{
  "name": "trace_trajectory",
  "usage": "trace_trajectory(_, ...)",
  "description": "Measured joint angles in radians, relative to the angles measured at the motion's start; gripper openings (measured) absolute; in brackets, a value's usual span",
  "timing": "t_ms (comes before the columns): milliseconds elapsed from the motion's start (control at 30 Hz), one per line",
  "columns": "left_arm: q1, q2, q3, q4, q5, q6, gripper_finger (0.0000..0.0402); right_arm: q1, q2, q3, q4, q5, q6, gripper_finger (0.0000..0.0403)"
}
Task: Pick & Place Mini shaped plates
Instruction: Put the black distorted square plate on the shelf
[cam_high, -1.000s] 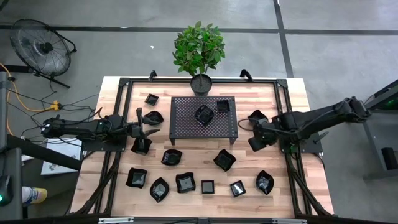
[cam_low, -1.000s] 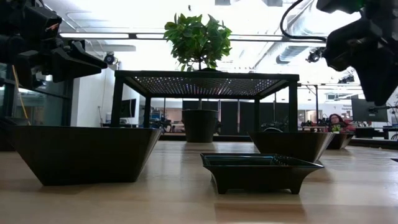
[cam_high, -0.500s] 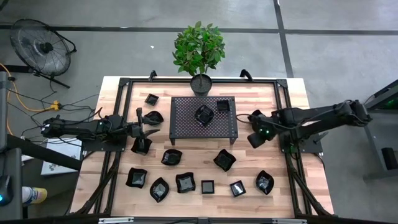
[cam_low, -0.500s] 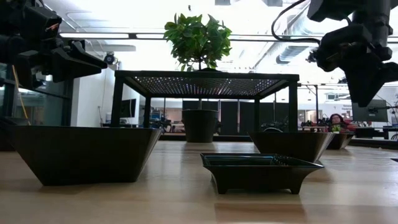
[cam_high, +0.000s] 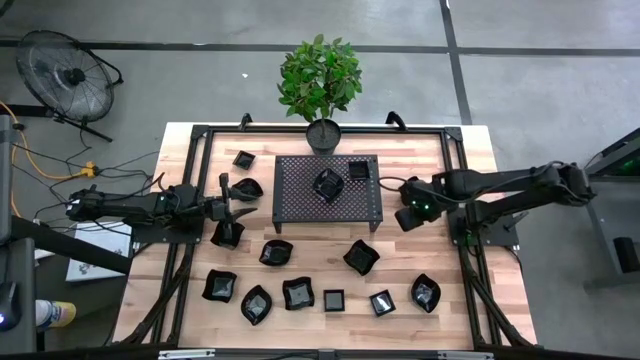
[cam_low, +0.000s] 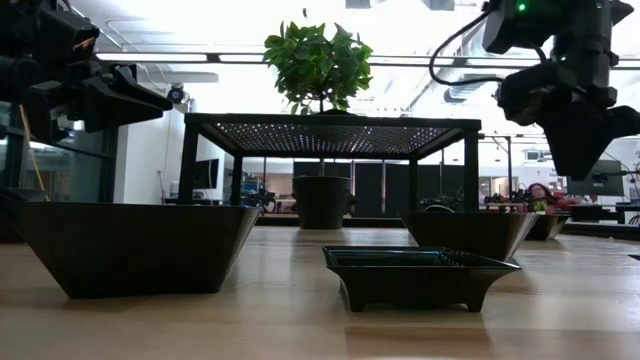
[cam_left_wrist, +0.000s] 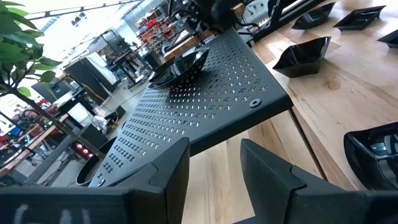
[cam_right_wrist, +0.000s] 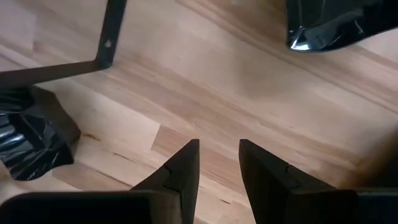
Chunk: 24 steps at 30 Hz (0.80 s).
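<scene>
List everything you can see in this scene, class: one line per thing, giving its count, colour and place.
small glossy black shaped plates: about a dozen, black, spread over the tabletop, mostly the near half
shaped plates on the rack: two, black, on its top
black perforated metal rack: one, black, table centre towards the far edge
leafy green plant in a round black pot: one, green and black, far edge behind the rack
light wooden table: one, pale wood
round metal floor fan: one, dark, on the floor beyond the far left corner
left claw: one, dark, open and empty, left of the rack
right claw: one, dark, open and empty, right of the rack
</scene>
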<state>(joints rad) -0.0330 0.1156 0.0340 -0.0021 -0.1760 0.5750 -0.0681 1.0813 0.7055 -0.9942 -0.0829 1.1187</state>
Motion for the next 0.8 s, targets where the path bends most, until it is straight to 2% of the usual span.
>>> trace_trajectory(367,0.000,0.000,0.000,0.000,0.000,0.000,0.0140,-0.057,-0.009,0.000,-0.015,-0.011,0.008,0.0108)
trace_trajectory(633,0.000,0.000,0.000,0.000,0.000,0.000,0.0140,-0.113,-0.075,0.000,-0.080,0.178,0.223,0.0108)
trace_trajectory(800,0.000,0.000,0.000,0.000,0.000,0.000,0.0140,-0.113,-0.128,0.000,-0.156,0.293,0.426,0.0108)
